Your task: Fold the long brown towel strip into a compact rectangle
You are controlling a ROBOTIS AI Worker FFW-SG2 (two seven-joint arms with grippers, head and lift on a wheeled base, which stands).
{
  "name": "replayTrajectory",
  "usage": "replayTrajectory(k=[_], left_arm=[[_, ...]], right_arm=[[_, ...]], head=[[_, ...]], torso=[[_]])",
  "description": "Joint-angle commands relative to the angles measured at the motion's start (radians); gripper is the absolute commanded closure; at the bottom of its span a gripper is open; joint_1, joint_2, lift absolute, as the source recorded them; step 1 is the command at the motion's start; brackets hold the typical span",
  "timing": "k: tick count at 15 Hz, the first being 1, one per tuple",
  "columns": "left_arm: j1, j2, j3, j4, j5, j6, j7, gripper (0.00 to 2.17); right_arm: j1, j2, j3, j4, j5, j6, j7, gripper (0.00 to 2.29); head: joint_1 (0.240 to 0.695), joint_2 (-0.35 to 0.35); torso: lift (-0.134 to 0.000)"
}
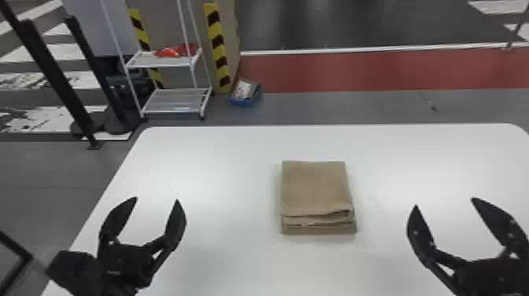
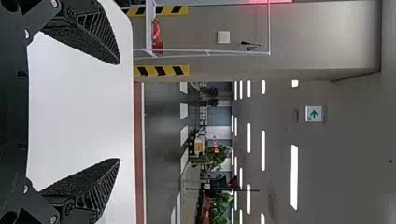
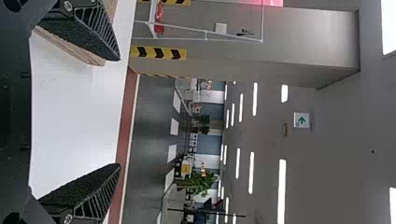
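My left gripper (image 1: 156, 199) stands open over the left part of the table, well apart from the towel; its fingers are spread with nothing between them, as the left wrist view shows of this gripper (image 2: 119, 112) too. The brown towel (image 1: 315, 187) lies folded in a compact, layered stack near the table's middle, its stacked edges facing me. To the right of it my right gripper (image 1: 444, 201) is open and holds nothing. In the right wrist view a strip of the towel (image 3: 70, 45) shows behind one finger of the right gripper (image 3: 119, 112).
The white table (image 1: 212, 165) has rounded far corners. Beyond its far left edge stand a white wire rack (image 1: 177, 100), a blue bin (image 1: 245, 94) and dark slanted posts (image 1: 55, 74). A pillar with yellow-black striping (image 1: 218, 47) rises behind.
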Motion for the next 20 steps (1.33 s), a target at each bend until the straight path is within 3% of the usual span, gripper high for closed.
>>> replayTrajectory(k=[1, 8, 20], left_arm=[[0.004, -0.003, 0.011, -0.009, 0.029, 0.014, -0.005, 0.16], [0.009, -0.003, 0.013, -0.01, 0.031, 0.014, -0.006, 0.16], [0.015, -0.003, 0.013, -0.016, 0.037, 0.014, -0.011, 0.15]], right_arm=[[0.002, 0.001, -0.002, -0.004, 0.001, 0.003, -0.001, 0.08], [0.003, 0.001, 0.0, -0.027, 0.003, 0.126, -0.041, 0.09], [0.008, 0.001, 0.008, -0.037, 0.003, 0.138, -0.043, 0.09]], head=[[0.695, 0.127], [0.695, 0.129], [0.695, 0.127]], torso=[[-0.124], [-0.124], [-0.124]])
